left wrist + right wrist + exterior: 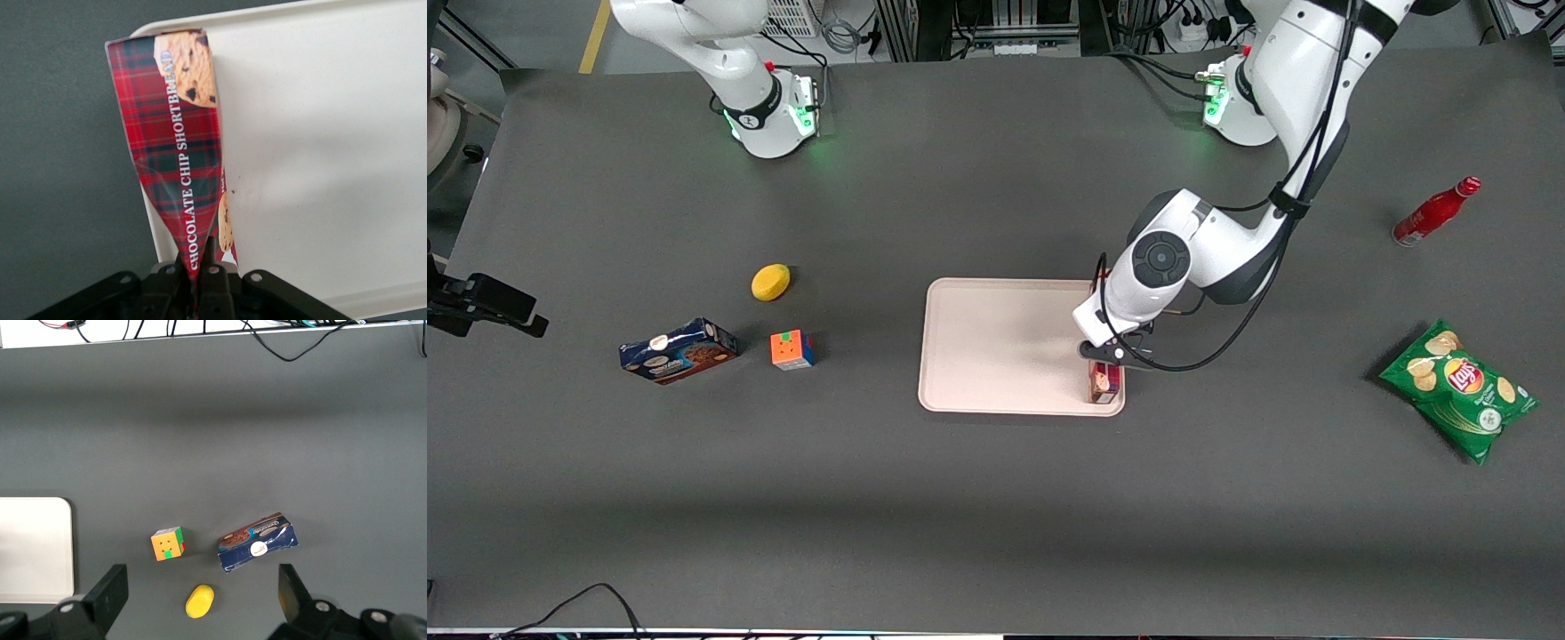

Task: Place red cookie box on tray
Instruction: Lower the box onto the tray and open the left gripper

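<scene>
The gripper [200,270] holds the long red tartan cookie box [177,143] clamped between its jaws, above the pale cream rectangular tray's [996,342] corner. Shift it inward and lower it level before releasing.

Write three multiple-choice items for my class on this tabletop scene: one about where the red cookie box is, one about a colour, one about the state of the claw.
1. Where is the red cookie box?
A. beside the chip bag
B. held over a corner of the tray
C. beside the cube

2. What colour is the chip bag?
A. green
B. blue
C. orange

3. What is the claw doing?
A. hanging open above the lemon
B. shut on nothing
C. shut on the red cookie box

Key:
1 B: the wrist view shows the box lying lengthwise over the tray's corner.
2 A: the bag toward the working arm's end of the table is green.
3 C: the fingers pinch the box's middle.
</scene>
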You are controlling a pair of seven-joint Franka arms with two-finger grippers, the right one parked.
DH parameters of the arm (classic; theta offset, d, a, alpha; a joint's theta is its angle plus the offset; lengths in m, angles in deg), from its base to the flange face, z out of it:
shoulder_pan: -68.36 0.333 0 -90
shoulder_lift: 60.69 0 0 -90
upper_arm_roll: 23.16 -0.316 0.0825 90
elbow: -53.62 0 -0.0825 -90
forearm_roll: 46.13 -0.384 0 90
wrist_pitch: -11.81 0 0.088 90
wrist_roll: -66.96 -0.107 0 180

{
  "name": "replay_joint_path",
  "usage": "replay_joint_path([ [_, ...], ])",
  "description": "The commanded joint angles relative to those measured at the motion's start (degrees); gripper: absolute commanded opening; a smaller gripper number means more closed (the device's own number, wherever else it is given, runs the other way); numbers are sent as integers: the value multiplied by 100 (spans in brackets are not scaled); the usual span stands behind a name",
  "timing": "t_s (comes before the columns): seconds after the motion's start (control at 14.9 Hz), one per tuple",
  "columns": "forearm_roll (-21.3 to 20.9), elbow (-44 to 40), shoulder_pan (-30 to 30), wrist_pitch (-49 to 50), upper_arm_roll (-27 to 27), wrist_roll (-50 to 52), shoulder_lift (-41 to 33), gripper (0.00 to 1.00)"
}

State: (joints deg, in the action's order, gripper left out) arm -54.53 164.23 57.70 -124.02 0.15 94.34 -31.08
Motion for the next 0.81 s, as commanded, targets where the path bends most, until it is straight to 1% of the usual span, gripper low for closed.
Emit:
replay_joint_path([
  [0.0,-39,-259,-191,39,-143,171,195,13],
  [0.07,-39,-285,-199,48,-161,171,195,33],
  [0.13,-48,-294,-200,48,-170,163,195,77],
  [0.2,-66,-294,-200,48,-178,154,169,100],
  [0.4,-57,-303,-191,48,-178,92,89,100],
  [0.61,-48,-303,-156,100,-231,84,-200,100],
  [0.74,-48,-303,-147,109,-362,75,-428,100],
])
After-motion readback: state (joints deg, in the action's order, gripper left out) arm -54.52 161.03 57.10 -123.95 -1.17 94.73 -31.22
